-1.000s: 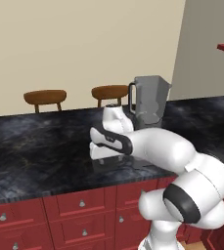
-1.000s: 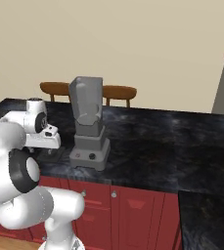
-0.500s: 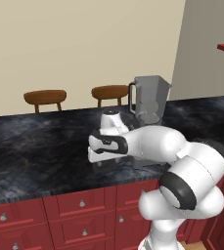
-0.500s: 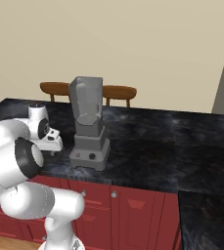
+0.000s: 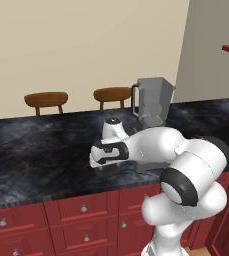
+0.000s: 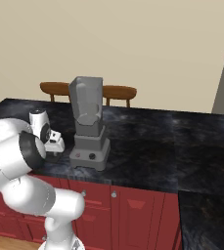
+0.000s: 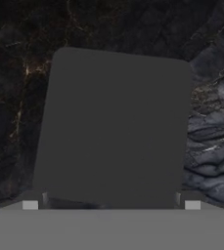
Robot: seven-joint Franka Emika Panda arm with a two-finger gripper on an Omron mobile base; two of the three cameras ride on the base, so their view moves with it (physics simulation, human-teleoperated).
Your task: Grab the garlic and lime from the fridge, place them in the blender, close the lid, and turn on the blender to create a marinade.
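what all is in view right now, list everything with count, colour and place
blender: one, grey with a translucent jar, on the counter, jar top open
lid: one, dark grey, flat on the counter directly under the claw in the hand view
counter: one, black marbled stone, across both base views
cabinet drawers and doors: several, red with small round knobs, below the counter
stools: two, brown wood, behind the counter by the beige wall
claw: one, fingers spread wide to either side of the lid, nothing gripped
arm: one, white with dark joints, bent low over the counter beside the blender
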